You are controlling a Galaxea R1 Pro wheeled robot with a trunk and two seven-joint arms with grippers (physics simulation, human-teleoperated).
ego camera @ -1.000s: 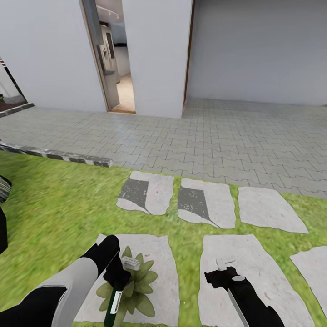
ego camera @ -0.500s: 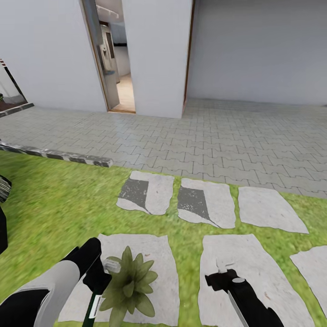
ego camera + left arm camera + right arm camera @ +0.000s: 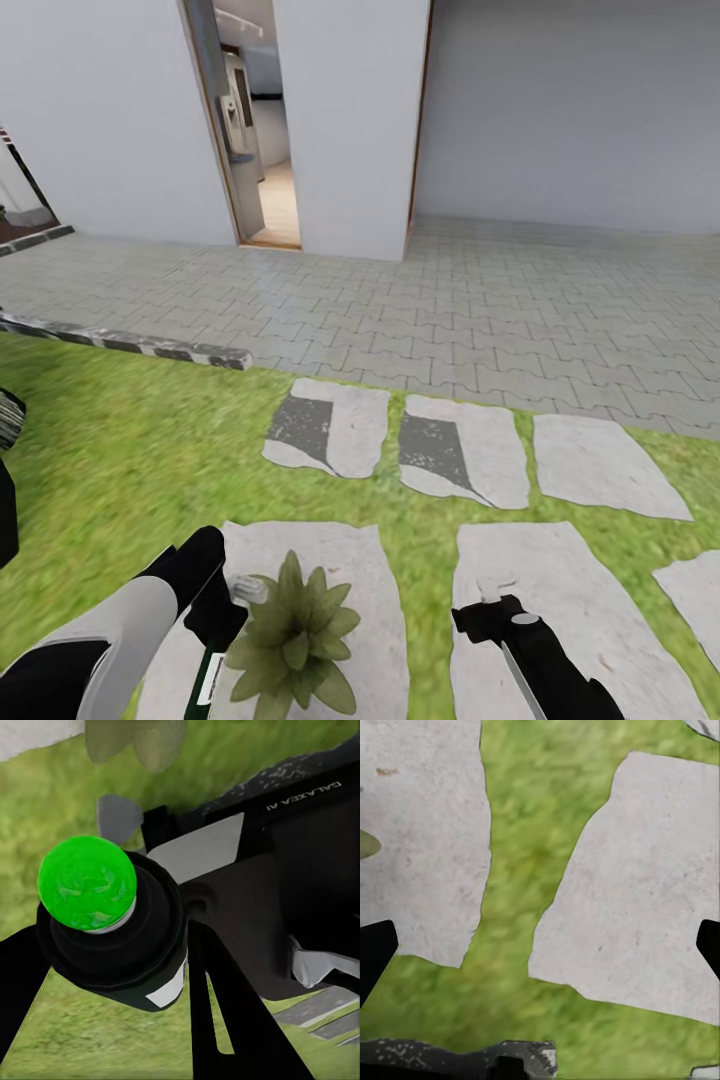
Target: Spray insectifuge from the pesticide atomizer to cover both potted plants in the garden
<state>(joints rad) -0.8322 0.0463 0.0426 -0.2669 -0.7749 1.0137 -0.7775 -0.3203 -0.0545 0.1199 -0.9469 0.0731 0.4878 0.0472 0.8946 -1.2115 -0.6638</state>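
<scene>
The left tool point(image 3: 222, 612) is holding the pesticide atomizer point(image 3: 212, 672) tightly, so the pick-up step looks already done. The bottle is hanging low at the robot's left side, and its pale spray head point(image 3: 248, 589) is pointing toward the potted plant point(image 3: 293, 642) just beside it. This plant is sitting on a pale stepping stone point(image 3: 350, 560) in the garden lawn point(image 3: 120, 470). In the left wrist view the dark bottle point(image 3: 120, 937) is sitting between the black fingers. I cannot tell if the leaves are getting any spray yet. The right tool point(image 3: 490, 612) is hanging open and holding nothing over another stone point(image 3: 570, 590). I judge that the spraying of this plant is in hand, and the second plant is left to do.
</scene>
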